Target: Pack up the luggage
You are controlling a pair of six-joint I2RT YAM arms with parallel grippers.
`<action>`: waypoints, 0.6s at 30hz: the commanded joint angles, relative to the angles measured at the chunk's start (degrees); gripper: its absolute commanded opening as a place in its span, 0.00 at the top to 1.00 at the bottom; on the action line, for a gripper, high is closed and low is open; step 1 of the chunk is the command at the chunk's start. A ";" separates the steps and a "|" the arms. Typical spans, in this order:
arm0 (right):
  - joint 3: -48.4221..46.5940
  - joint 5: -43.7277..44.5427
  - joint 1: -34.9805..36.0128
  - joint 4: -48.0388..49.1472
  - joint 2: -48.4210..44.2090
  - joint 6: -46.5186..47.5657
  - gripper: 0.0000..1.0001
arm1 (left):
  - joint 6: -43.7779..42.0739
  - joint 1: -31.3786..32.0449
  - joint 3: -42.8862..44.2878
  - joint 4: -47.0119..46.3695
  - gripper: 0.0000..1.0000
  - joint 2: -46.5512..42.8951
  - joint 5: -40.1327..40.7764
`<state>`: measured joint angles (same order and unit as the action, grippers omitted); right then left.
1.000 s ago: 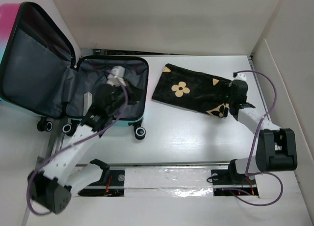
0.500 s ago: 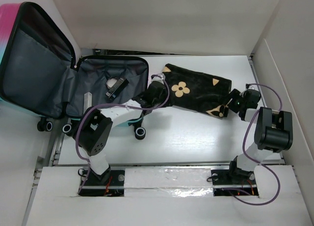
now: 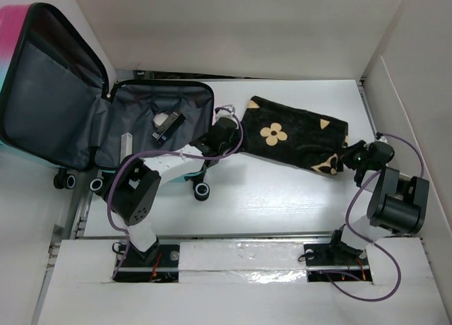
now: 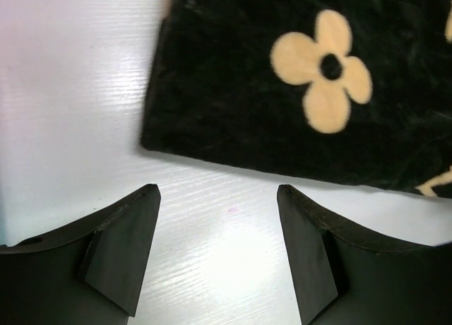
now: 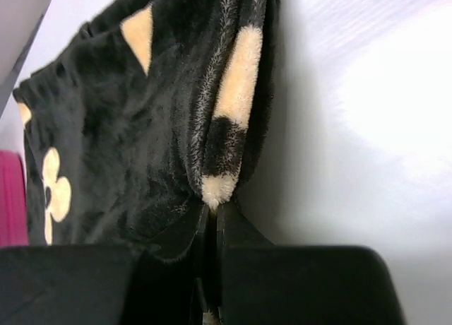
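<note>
Pinching the black cloth (image 5: 127,134) by its corner, the right gripper (image 5: 214,219) is clamped tight; the left gripper (image 4: 217,192) stands open, empty, beside it.

1. 2 arms: the left arm (image 3: 138,191) and the right arm (image 3: 395,201).
2. 2 pincers: the left pincer (image 4: 219,198) and the right pincer (image 5: 212,213).
3. 1 suitcase (image 3: 63,92), to the left of the left pincer.
4. 3 small things inside it, left of the left pincer: 2 white things (image 3: 164,117) and 1 dark bar (image 3: 168,128).
5. At least 3 wheels (image 3: 203,191) under the suitcase; the marked 1 is just behind the left pincer.
6. 1 cloth (image 3: 296,138), between the 2 pincers.
7. 1 whole flower (image 4: 321,67) on the cloth, ahead and right of the left pincer; the other tan marks show only in part.
8. 2 purple cables (image 3: 108,201), 1 on each arm.
</note>
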<state>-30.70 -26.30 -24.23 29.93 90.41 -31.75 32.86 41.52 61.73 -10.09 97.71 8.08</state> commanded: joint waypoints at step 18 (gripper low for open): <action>6.44 5.74 3.04 -11.56 -35.20 8.98 0.01 | 16.16 -0.56 8.05 2.70 0.29 11.80 9.67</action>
<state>-23.31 -20.84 -24.16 20.56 58.50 -26.37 43.48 41.36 66.00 -7.81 109.71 14.37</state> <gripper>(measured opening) 0.989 0.710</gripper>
